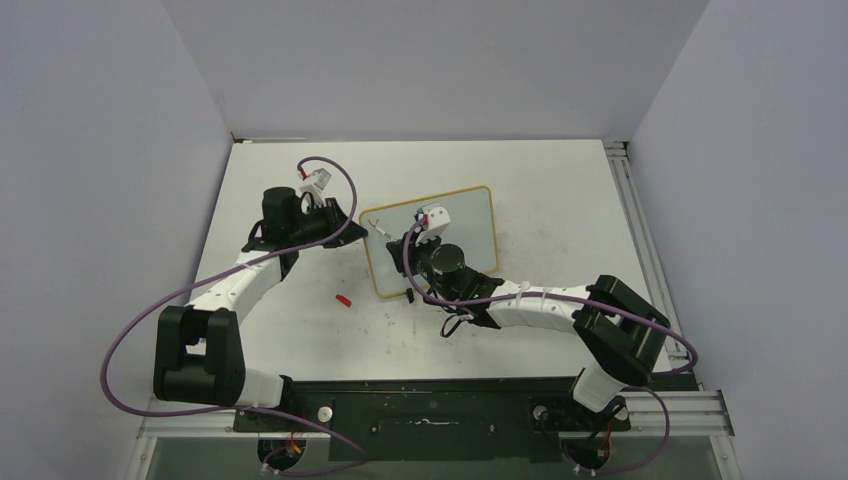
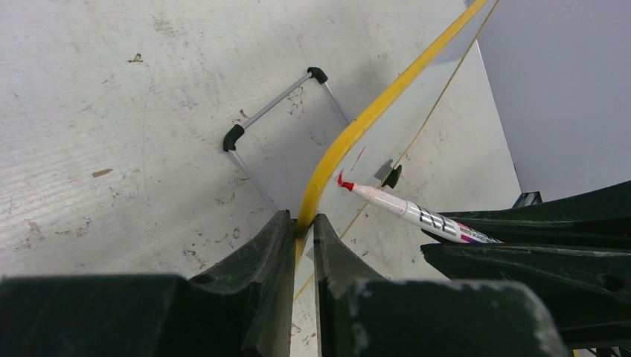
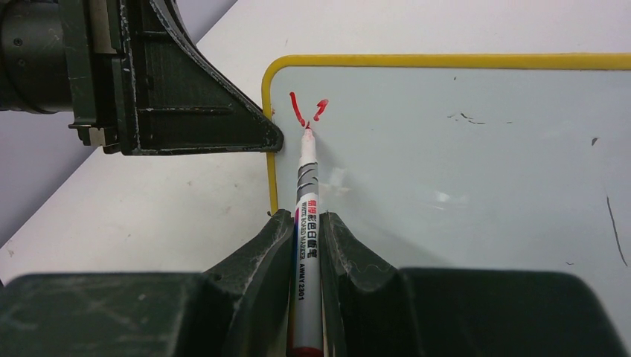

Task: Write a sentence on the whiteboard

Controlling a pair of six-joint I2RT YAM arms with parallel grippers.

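Near the whiteboard (image 3: 484,171) corner closest to the left arm, only the start of the sentence (image 3: 298,111): two short red strokes meeting in a V, marker (image 3: 306,186) tip resting at their join. Grips that marker tight in the right gripper (image 3: 306,223), closed round the barrel, tip pointing away from the wrist. Pinches the board's yellow rim in the left gripper (image 2: 303,223), jaws all but together (nothing but the thin frame between them). Leans, by the look of it, on a wire stand (image 2: 275,111) over the table (image 1: 560,190).

Could easily go wrong through pressure: too hard a push probably tips or slides the propped board, given a hold at one edge only. Too light, and likely breaks the thin line. Might also twist the round barrel in so narrow a grip and slant the letters. Risks bumping the left gripper, so near the first stroke.

Shows the writing beside the right wrist in the overhead view. Cuts off the board's lower part in the right wrist view. Cannot tell what the small red piece (image 1: 343,299) on the table is, perhaps a cap.
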